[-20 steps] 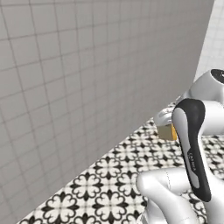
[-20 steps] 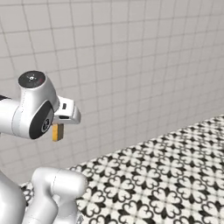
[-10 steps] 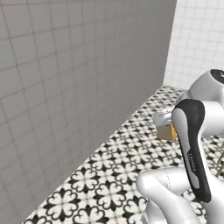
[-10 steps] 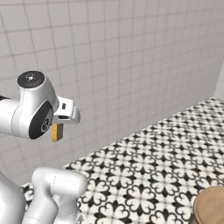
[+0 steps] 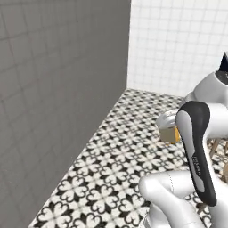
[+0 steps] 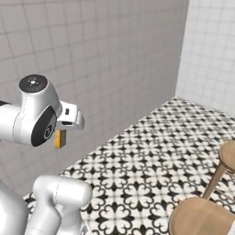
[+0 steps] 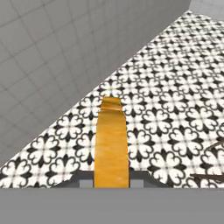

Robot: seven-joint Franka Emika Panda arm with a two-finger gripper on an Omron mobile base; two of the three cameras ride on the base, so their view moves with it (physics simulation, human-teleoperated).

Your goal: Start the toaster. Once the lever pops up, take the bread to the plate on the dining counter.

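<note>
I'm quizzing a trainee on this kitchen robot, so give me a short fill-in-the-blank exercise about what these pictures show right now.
1. The gripper is shut on a slice of ____.
2. The floor has a black and ____ flower pattern.
3. The stools at lower right of the right base view are made of ____.
4. The bread's crust is coloured golden-____.

Missing words: bread; white; wood; orange

No legible text, label, brand, number or sign is appearing in any view. One small pale marking is running along the dark cover of the robot arm (image 5: 199, 153) in the left base view, but it is too blurred to read. The tiled walls, the patterned floor (image 6: 151, 156) and the bread (image 7: 111, 142) are carrying no lettering.
</note>
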